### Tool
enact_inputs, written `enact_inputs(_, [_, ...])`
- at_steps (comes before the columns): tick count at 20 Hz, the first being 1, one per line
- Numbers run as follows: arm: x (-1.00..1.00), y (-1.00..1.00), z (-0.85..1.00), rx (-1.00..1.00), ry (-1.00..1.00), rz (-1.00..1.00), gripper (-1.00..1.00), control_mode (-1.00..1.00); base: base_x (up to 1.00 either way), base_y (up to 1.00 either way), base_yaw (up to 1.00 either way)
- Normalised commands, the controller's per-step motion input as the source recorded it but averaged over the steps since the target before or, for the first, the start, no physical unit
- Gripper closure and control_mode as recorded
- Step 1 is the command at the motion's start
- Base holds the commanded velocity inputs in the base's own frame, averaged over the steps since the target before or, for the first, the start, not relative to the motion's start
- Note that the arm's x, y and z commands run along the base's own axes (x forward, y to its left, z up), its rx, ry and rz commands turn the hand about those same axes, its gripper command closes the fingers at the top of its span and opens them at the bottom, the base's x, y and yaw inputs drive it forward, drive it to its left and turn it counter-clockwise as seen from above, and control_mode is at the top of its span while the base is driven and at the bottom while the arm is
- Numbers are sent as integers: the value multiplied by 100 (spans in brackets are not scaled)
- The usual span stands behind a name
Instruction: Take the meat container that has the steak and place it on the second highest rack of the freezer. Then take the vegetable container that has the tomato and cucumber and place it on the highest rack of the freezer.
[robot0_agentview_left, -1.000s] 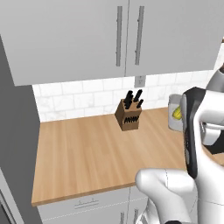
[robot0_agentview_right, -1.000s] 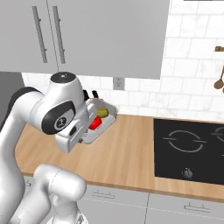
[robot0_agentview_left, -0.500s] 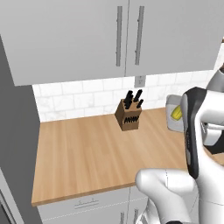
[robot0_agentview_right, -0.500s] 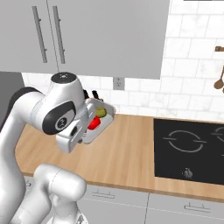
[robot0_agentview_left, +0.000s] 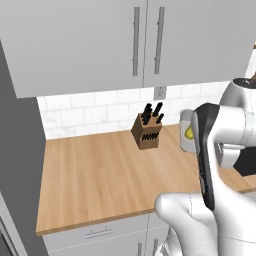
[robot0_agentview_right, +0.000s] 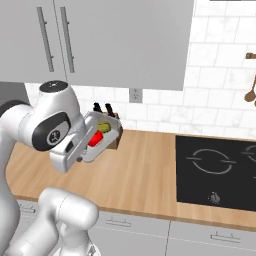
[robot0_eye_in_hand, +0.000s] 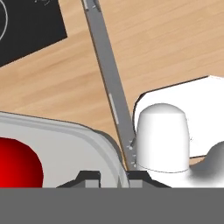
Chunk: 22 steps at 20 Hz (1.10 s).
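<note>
With arm folded up over the counter (robot0_agentview_right: 150, 165), my pincer (robot0_eye_in_hand: 113, 177) is clamped on the vegetable container (robot0_agentview_right: 102, 136) rim, held tilted. Tomato (robot0_agentview_right: 94, 139) and cucumber (robot0_agentview_right: 103, 126) sit inside, just near the knife block (robot0_agentview_left: 147, 133). No readable labels.

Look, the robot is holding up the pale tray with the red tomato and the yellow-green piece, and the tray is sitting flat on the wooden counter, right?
Not quite. The pale tray with the round red tomato and yellow-green piece is held up, but it is not on the wooden counter. The right base view shows it lifted and tilted in the gripper, above the counter.

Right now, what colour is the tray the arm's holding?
Pale grey tray, tomato and cucumber inside; clearest in the right base view.
</note>
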Motion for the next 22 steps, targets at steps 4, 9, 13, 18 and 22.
enact_inputs(4, [0, 20, 0, -1, 0, 5, 100, -100, 0, 0, 0])
enact_inputs(9, [18, 2, 0, 0, 0, 8, 100, -100, 0, 0, 0])
enact_inputs(13, [25, 0, 0, 0, 0, 4, 100, -100, 0, 0, 0])
enact_inputs(18, [4, 0, 0, 0, 0, 0, 100, -100, 0, 0, 0])
enact_inputs(22, [11, 0, 0, 0, 0, 0, 100, -100, 0, 0, 0])
